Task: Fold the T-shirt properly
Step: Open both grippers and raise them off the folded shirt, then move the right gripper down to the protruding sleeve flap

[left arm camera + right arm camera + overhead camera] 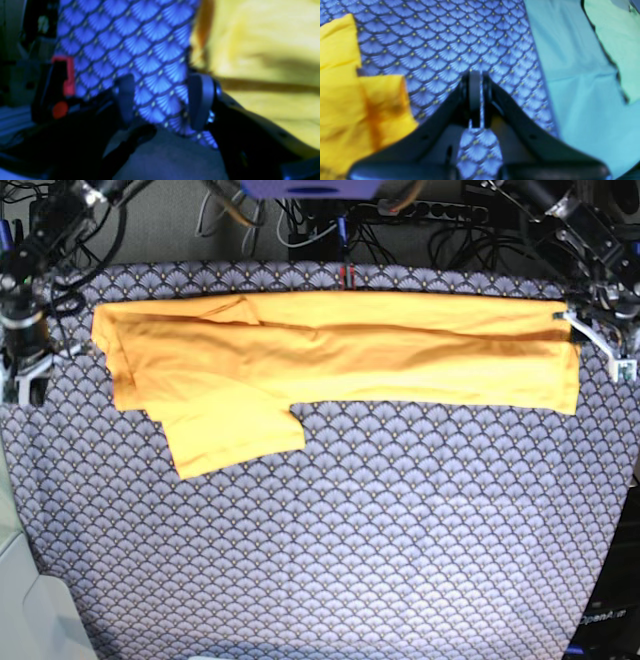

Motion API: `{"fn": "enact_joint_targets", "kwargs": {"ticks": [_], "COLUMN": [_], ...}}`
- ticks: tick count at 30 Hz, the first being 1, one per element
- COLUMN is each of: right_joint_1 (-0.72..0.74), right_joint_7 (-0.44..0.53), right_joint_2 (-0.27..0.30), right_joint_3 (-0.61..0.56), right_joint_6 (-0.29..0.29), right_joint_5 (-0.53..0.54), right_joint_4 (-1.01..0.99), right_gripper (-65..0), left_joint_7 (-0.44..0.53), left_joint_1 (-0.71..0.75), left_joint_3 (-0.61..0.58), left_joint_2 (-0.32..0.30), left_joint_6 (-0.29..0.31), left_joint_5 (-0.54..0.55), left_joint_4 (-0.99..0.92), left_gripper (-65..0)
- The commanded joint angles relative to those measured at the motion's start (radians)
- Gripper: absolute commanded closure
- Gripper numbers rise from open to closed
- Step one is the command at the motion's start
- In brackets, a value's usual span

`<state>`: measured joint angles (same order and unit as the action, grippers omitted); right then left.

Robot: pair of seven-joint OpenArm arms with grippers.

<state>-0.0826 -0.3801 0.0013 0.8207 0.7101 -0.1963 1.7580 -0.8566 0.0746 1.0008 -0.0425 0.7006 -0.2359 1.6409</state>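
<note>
The yellow-orange T-shirt (340,355) lies in a long folded band across the far half of the table, with one sleeve (235,435) sticking out toward me at its left end. My left gripper (592,332) is at the band's right end. In the left wrist view the left gripper (162,100) is open, with only patterned cloth showing between its fingers and the T-shirt (262,50) just to its right. My right gripper (25,375) hangs off the shirt's left end. Seen from the right wrist, the right gripper (475,95) is shut and empty, beside the T-shirt (342,100).
A blue-grey scallop-patterned cloth (350,540) covers the whole table. Cables and a power strip (440,215) run behind the far edge. A teal sheet (577,87) lies past the cloth's edge in the right wrist view. A red-and-black fixture (63,82) stands left of the left gripper.
</note>
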Motion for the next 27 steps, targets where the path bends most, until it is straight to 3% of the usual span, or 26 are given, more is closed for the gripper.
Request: {"fn": "enact_joint_targets", "kwargs": {"ticks": [1, 4, 8, 12, 16, 22, 27], "right_joint_1": [0.045, 0.146, 0.217, 0.252, 0.287, 0.442, 0.553], "right_joint_7": [-0.021, -0.161, -0.316, -0.405, -0.431, -0.418, -0.325], "right_joint_2": [0.024, 0.056, 0.084, 0.082, 0.059, 0.068, 0.093], "right_joint_3": [0.001, -0.056, -0.215, -0.331, -0.403, -0.409, -0.406], "right_joint_6": [-0.012, -0.012, -0.012, -0.012, -0.012, -0.012, -0.012], "right_joint_5": [-0.009, -0.052, -0.059, -0.056, 0.004, 0.027, 0.027], "right_joint_4": [0.016, 0.010, 0.010, 0.007, -0.106, -0.484, -0.745], "right_gripper": [0.0, -1.9, -14.3, -24.6, -26.9, -27.1, -27.1], "left_joint_7": [0.013, 0.015, 0.015, 0.015, 0.013, 0.013, 0.017], "left_joint_1": [-0.003, -0.003, -0.003, -0.005, -0.003, 0.024, 0.037], "left_joint_3": [0.005, 0.008, 0.043, 0.086, 0.109, 0.142, 0.180], "left_joint_2": [-0.012, -0.013, -0.013, -0.017, -0.021, -0.023, -0.023], "left_joint_6": [-0.002, -0.002, -0.002, -0.002, -0.002, -0.002, -0.002], "left_joint_5": [0.007, 0.007, 0.008, 0.011, 0.007, 0.008, 0.007], "left_joint_4": [-0.003, -0.026, -0.023, -0.024, -0.023, -0.021, -0.021], "left_gripper": [-33.2, -33.2, -33.2, -33.2, -33.2, -33.2, -33.2]}}
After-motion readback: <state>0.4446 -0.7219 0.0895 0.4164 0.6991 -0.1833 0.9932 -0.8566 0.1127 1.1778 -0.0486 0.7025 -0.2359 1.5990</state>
